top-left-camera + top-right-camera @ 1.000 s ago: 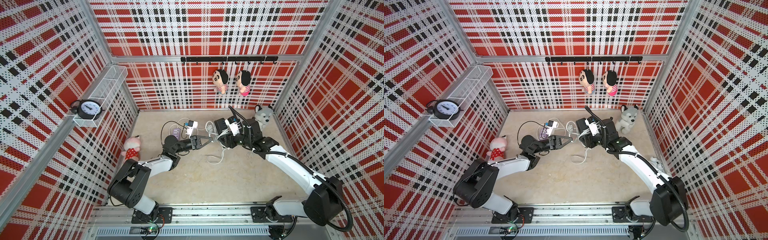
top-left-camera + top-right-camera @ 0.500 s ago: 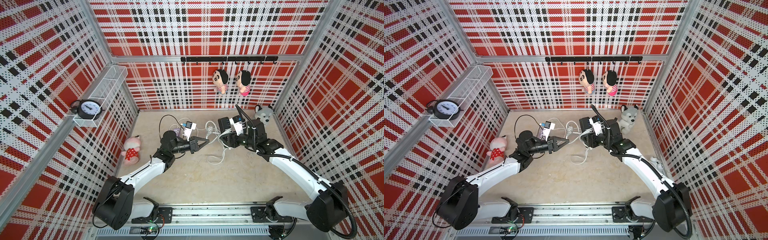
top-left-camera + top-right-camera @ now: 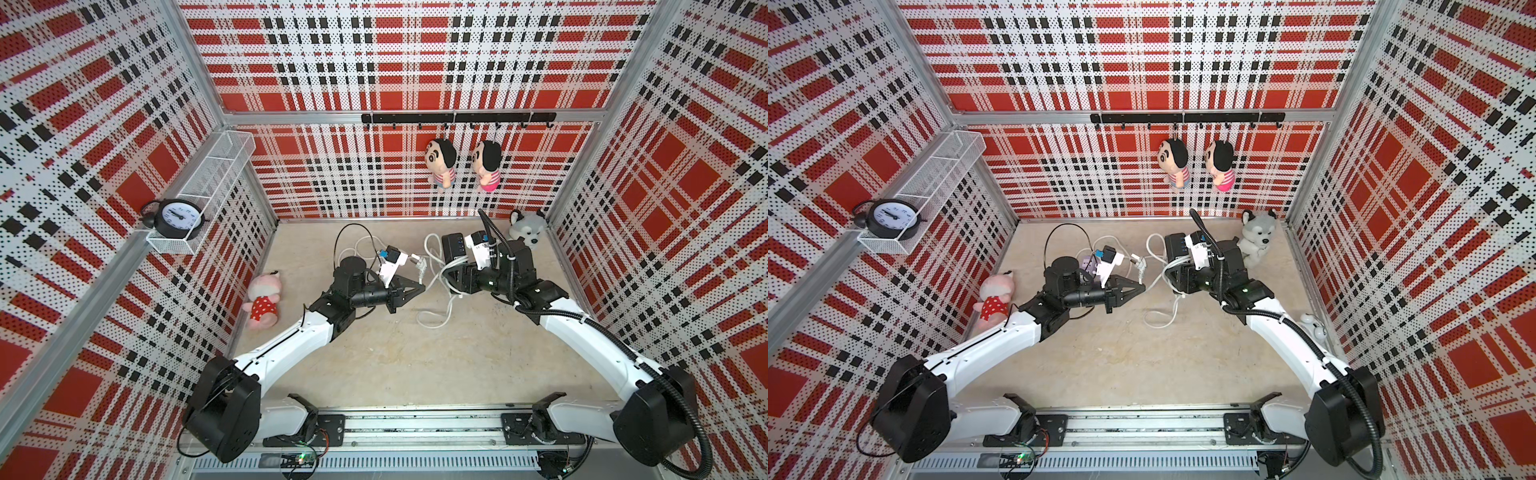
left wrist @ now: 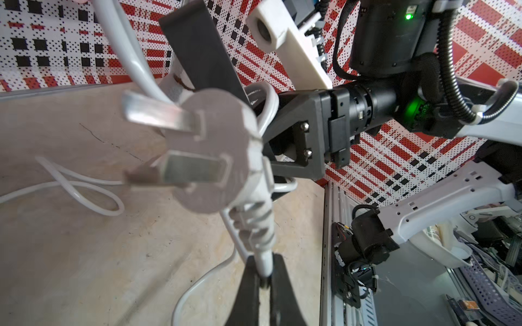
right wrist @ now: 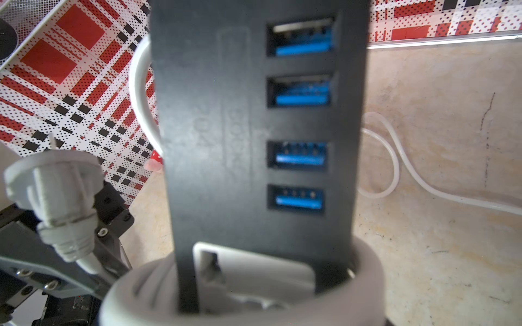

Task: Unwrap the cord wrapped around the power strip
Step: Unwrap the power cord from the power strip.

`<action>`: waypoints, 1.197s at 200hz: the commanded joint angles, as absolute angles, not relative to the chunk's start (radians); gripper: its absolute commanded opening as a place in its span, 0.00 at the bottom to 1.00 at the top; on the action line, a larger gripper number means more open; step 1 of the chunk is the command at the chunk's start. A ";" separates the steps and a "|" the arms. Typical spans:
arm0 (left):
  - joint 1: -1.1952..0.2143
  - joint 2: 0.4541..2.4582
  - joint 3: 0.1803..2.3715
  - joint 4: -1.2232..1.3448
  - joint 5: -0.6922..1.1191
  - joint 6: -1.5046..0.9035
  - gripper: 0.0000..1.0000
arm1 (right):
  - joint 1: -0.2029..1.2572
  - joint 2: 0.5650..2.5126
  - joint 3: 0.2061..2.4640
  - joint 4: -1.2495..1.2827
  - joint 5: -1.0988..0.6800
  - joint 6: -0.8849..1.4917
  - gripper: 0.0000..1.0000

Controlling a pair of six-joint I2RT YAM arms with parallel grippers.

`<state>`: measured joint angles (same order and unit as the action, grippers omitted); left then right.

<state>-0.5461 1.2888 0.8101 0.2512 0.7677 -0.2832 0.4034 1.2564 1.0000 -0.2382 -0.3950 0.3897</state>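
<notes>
ok so scanning from the left: a round black alarm clock [image 3: 178, 216] sits in the near end of a white wire-mesh basket [image 3: 210, 180] on the left wall, and on the beige floor [image 3: 395, 365] below it, at mid-left of the frame, lies a pink plush toy in a red polka-dot outfit [image 3: 262, 301]. Just left of centre in both top views the left gripper [image 3: 419, 287] points toward the right, its fingers pinched together on the round white cord [image 4: 264, 262] right behind the ribbed sleeve of the pale grey flat-pin plug [image 4: 214, 152]. The left wrist view shows this really clearly, with the plug sticking out past the tips and its metal pins facing the camera. The cord then runs off to the right, and a slack loop of it lies on the floor just below centre. A bit right of centre, toward the back wall, is the black rectangular power strip with blue USB ports [image 3: 453, 245], and it has a few white coils wound round its lower end. The right gripper [image 3: 457, 272] is clamped on that wrapped end, though the coils hide the pads themselves. Further right a grey and white husky plush [image 3: 525, 226] sits in the back right corner
</notes>
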 commanded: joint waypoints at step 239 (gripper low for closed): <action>-0.179 1.574 1.282 0.740 0.666 -0.930 0.00 | 0.465 1.319 1.090 -0.449 -0.681 -0.147 0.11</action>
